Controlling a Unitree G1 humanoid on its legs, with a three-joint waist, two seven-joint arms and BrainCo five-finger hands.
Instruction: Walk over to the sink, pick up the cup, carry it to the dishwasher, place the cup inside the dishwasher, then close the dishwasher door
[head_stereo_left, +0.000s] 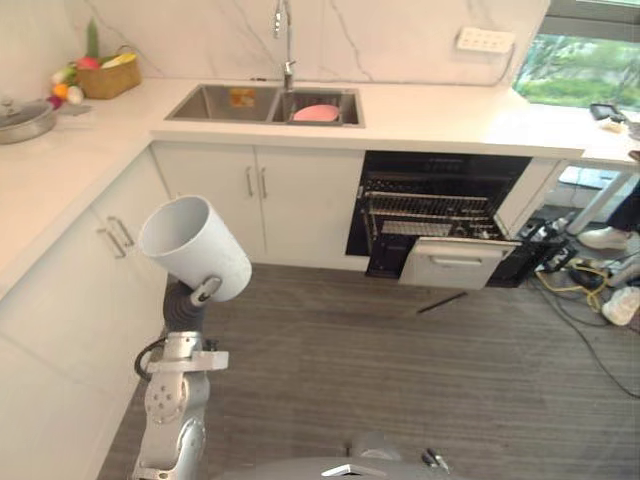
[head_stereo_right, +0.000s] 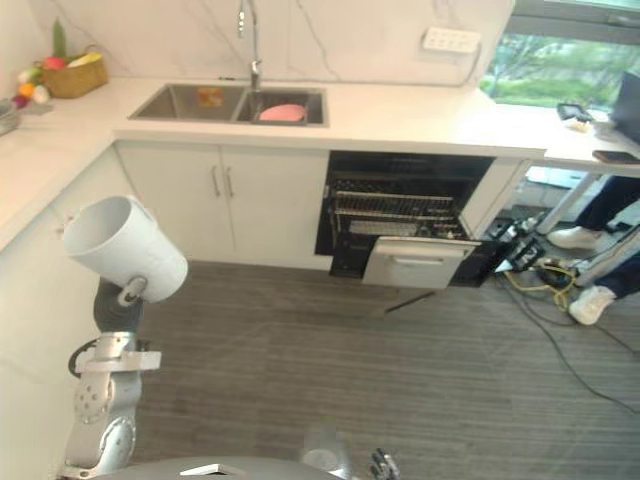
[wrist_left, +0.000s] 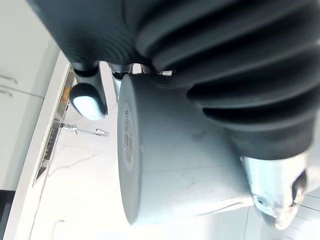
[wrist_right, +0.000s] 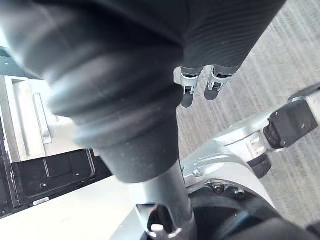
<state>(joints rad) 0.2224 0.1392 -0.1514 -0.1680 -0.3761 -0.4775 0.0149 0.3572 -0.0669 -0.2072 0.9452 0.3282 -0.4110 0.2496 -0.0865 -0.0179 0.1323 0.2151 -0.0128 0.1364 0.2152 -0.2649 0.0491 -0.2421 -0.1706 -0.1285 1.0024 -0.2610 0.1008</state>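
Cup (head_stereo_left: 195, 245) was raised near left | left hand (head_stereo_left: 206, 290) curled round its wall | right hand (wrist_right: 187, 92): empty | judged light, stiff, slippery; best held mid-wall, firmly.

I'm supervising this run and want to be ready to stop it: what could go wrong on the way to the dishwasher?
The cup sits tilted in the left hand, so it might slip during the walk. A dark rod lies on the floor in front of the open dishwasher; a foot could catch on it.
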